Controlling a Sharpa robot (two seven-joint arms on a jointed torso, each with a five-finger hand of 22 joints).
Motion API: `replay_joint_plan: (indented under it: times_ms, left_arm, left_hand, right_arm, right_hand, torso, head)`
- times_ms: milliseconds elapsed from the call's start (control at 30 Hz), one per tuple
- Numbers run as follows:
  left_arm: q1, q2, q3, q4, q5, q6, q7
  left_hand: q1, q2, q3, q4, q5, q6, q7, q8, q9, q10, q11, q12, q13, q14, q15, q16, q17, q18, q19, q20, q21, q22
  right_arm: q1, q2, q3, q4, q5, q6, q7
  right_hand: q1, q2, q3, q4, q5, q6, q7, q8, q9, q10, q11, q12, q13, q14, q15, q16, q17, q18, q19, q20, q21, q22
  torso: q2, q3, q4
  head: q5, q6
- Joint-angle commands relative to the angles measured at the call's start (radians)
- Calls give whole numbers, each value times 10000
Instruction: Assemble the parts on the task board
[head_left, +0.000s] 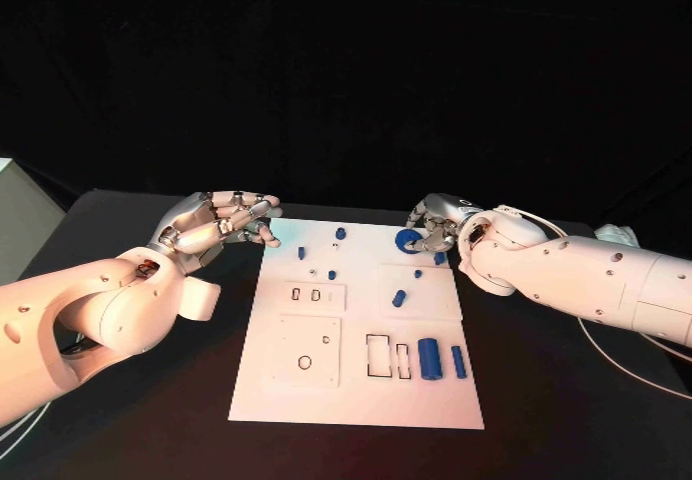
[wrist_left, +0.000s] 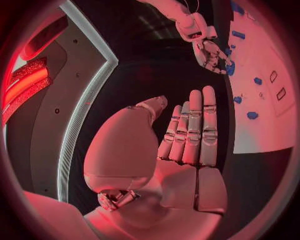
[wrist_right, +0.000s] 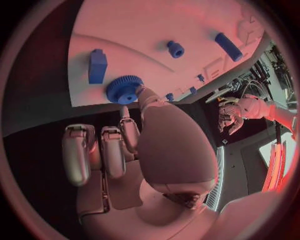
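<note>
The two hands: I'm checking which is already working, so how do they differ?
The right hand touches a blue gear at the task board's far edge; the left hand holds nothing. The right hand's fingers curl; the left hand's fingers lie straight. Both are silver.

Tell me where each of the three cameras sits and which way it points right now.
Head view: on the robot's head, looking down at the task board, left hand and right hand.
Left wrist view: behind the left hand, facing across the board.
Right wrist view: behind the right hand, facing the blue gear it touches.
Shared: all three show the gear.
</note>
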Motion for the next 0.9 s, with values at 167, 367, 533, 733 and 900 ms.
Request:
replay_joint_plan:
  times_ms: [167, 367, 533, 733, 900]
  left_arm:
    - [5, 12, 3, 5, -59, 162, 10]
    - [6, 6, 3, 2, -60, 160, 1]
    - [6, 1, 3, -4, -60, 162, -6]
    - [6, -3, 3, -15, -60, 166, -18]
    - [6, -5, 3, -21, -60, 174, -36]
  left_hand:
    - [18, -13, 68, 3, -9, -25, 56, -69, 6, -25, 21, -43, -6, -38, -3, 54, 13, 91, -43, -7, 59, 9]
    - [28, -8, 79, -6, -5, -35, 63, -76, 4, -38, 27, -48, -8, -45, 1, 59, 18, 90, -53, -6, 73, 19]
    - [34, -1, 89, -11, -3, -42, 68, -80, 3, -46, 31, -51, -9, -50, 4, 64, 22, 90, -60, -5, 85, 27]
    - [34, -1, 89, -11, -3, -42, 68, -80, 3, -46, 31, -51, -9, -50, 4, 64, 22, 90, -60, -5, 85, 27]
    - [34, 4, 94, -11, -2, -44, 70, -82, 3, -49, 33, -52, -10, -52, 6, 66, 24, 89, -64, -5, 91, 31]
  right_arm:
    - [-51, 50, -2, -85, 52, 301, -93]
    - [-76, 38, -5, -123, 59, 420, -106]
    - [-88, 16, -8, -93, 61, 451, -118]
    - [-93, -13, -9, -102, 74, 466, -131]
    - [-96, -32, -9, -84, 97, 482, -149]
  right_hand:
    - [37, 65, 58, 114, 13, 153, -19, 113, 27, 127, -42, 103, 77, 906, 32, 64, 2001, -105, 581, 19, 49, 1601]
    - [69, 99, 130, 135, 41, 199, -38, 136, 27, 179, -62, 141, 133, 908, 16, 69, 2013, -109, 588, 8, 65, 1622]
    - [82, 115, 181, 149, 58, 248, -55, 158, 30, 215, -77, 166, 170, 911, 5, 74, 2025, -115, 598, -2, 84, 1648]
    - [82, 117, 191, 154, 61, 258, -58, 162, 29, 209, -80, 158, 162, 914, 2, 82, 2042, -115, 597, -4, 84, 1647]
    - [-7, 56, 186, 212, 38, 229, -55, 143, 12, 150, -78, 100, 99, 913, -3, 80, 2039, -108, 582, -13, 63, 1624]
  torso:
    - [5, 5, -31]
    - [3, 17, -36]
    - [5, 23, -21]
    - [10, 22, -26]
    - [12, 25, -39]
  head:
    - [22, -38]
    - [27, -56]
    - [17, -61]
    - [14, -61]
    - [17, -74]
